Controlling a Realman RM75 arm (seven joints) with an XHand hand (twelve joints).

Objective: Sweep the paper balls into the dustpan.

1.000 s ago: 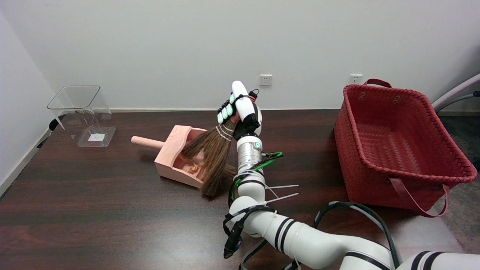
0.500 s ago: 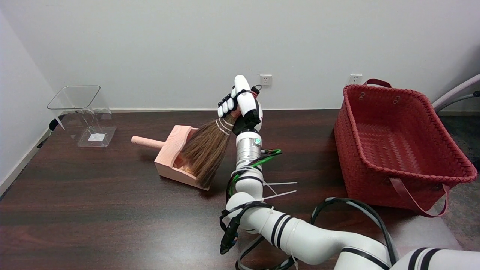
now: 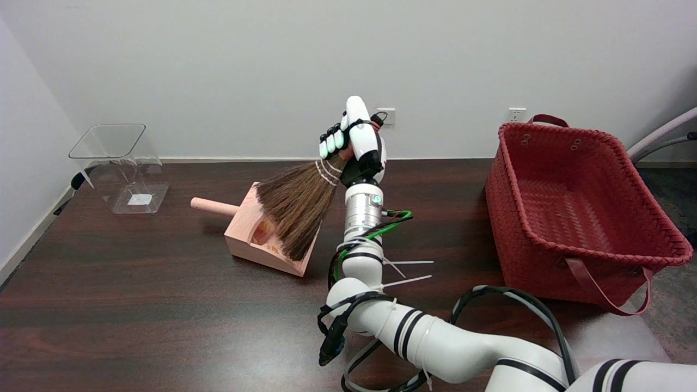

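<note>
A pink dustpan (image 3: 245, 226) lies on the dark table, its handle pointing left and its mouth facing right. My right hand (image 3: 354, 144) grips the handle of a small brown straw broom (image 3: 294, 204) just above the dustpan's right side. The bristles hang down and to the left, over the pan's inside, with their tips above its floor. A bit of orange paper (image 3: 265, 230) shows inside the pan, mostly hidden by the bristles.
A red woven basket (image 3: 577, 218) stands at the right of the table. A clear plastic bin (image 3: 121, 163) sits at the back left. White cable ties and green wires stick out from my right arm (image 3: 364, 239) near the pan.
My right hand has risen and moved slightly right, lifting the broom; the bristles have come up off the table at the pan's mouth and now hang over the pan.
</note>
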